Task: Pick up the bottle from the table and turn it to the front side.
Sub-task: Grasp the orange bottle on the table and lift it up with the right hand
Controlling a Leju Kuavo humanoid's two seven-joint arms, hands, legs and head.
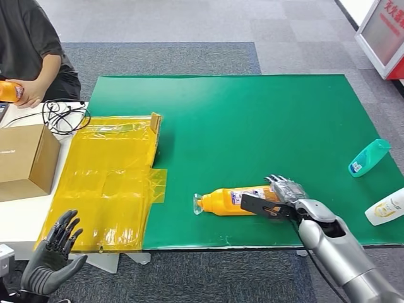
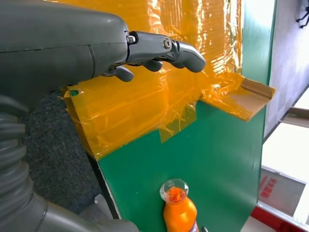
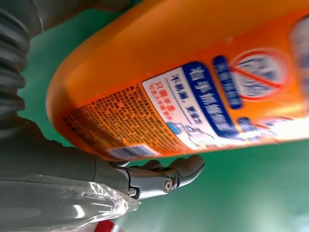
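green table (image 1: 286, 113) is being used; orange bottle (image 1: 228, 202) lying flat, being grasped by right hand (image 1: 285, 194), not yet lifted/turned; left hand (image 1: 52, 252) released, idle.

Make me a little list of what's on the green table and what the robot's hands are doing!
bottle: orange bottle lying on its side on the green mat, clear cap toward the yellow sheet
right hand: right hand at the bottle's base end, fingers against it
left hand: left hand open, holding nothing, near the yellow sheet
other bottles: teal bottle and white bottle, both standing upright
nearby: box; a person holding something orange
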